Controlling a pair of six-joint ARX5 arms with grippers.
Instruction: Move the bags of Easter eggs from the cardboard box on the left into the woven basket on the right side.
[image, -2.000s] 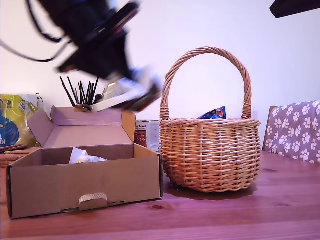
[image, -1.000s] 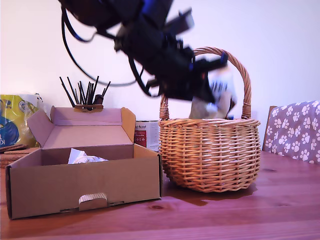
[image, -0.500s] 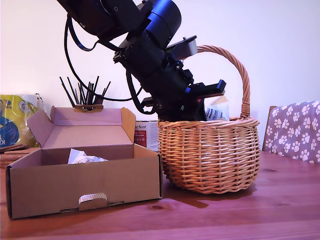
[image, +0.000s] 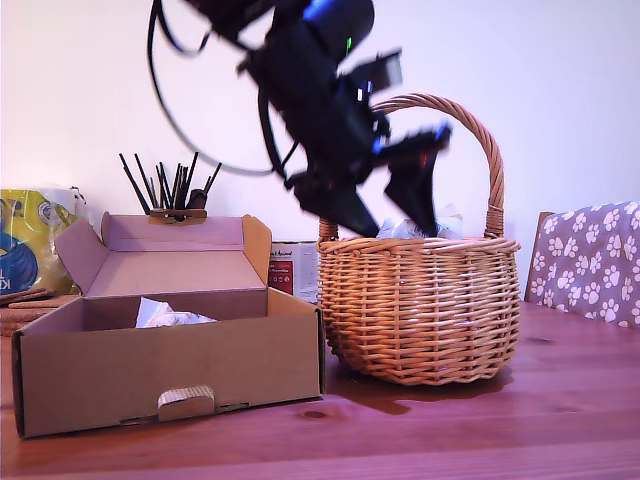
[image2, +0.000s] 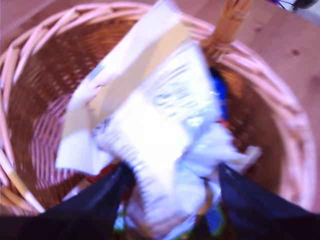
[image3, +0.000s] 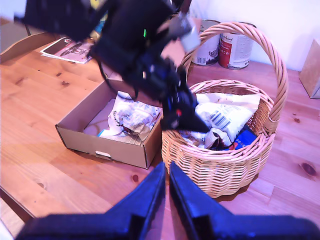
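Observation:
My first gripper (image: 380, 208) hangs open just above the woven basket (image: 420, 310), motion-blurred, with nothing between its fingers. Below its dark fingers (image2: 95, 202) a large white-and-yellow bag (image2: 155, 115) lies loose in the basket (image2: 295, 135), with a blue bag (image2: 218, 92) beside it. From high above, the second wrist view shows the first gripper (image3: 182, 112) over the basket (image3: 225, 172), the white bag (image3: 225, 115) and the blue bag (image3: 246, 136). The cardboard box (image: 170, 370) holds a whitish crinkly bag (image: 170, 315) (image3: 132, 115). My second gripper (image3: 166, 175) is shut and empty.
Two tins (image3: 235, 45) stand behind the basket. Dark reed sticks (image: 165, 185) rise behind the box's open lid. A yellow-and-blue pack (image: 25, 245) sits at the exterior view's left, and a paw-print cushion (image: 590, 255) at its right. A magazine (image3: 70, 49) lies beyond the box (image3: 110, 145).
The first arm swung from above the box to the basket with a bag, dipped into it, let go, and has now lifted with its jaws open.

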